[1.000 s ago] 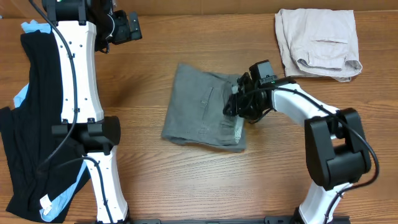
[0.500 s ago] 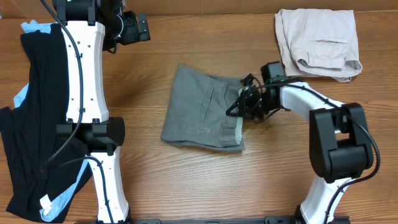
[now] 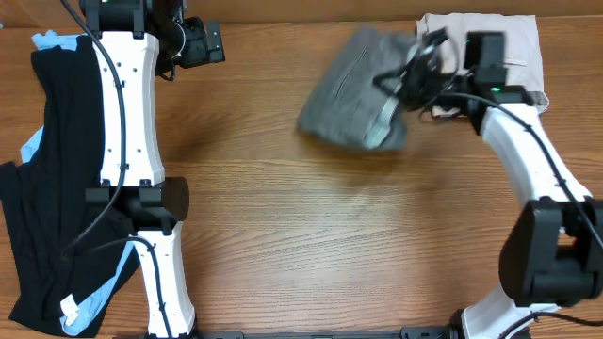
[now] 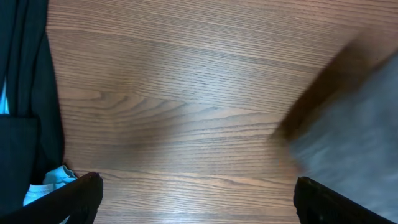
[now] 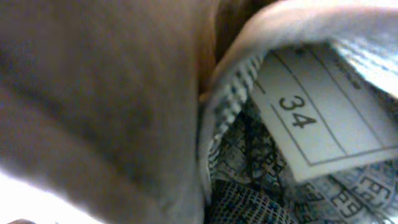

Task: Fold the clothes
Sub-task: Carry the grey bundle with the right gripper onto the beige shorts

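The folded grey shorts [image 3: 353, 89] hang blurred in the air over the far middle of the table, held by my right gripper [image 3: 410, 80], which is shut on their waistband edge. The right wrist view is filled with grey cloth [image 5: 93, 93], patterned lining and a size label reading 34 [image 5: 311, 118]; the fingers are hidden. My left gripper [image 3: 203, 42] is open and empty at the far left, its fingertips [image 4: 199, 199] wide apart above bare wood. The shorts show as a grey blur at the right of the left wrist view [image 4: 354, 137].
Pale beige shorts [image 3: 490, 61] lie folded at the far right corner, just behind the right gripper. Long black and light-blue garments [image 3: 47, 188] lie along the left edge, also in the left wrist view [image 4: 25, 93]. The wooden table [image 3: 330, 245] fills the middle and front.
The right gripper has lifted the grey shorts off the table's middle and carried them back and to the right, towards the beige shorts. The left arm has stayed put.
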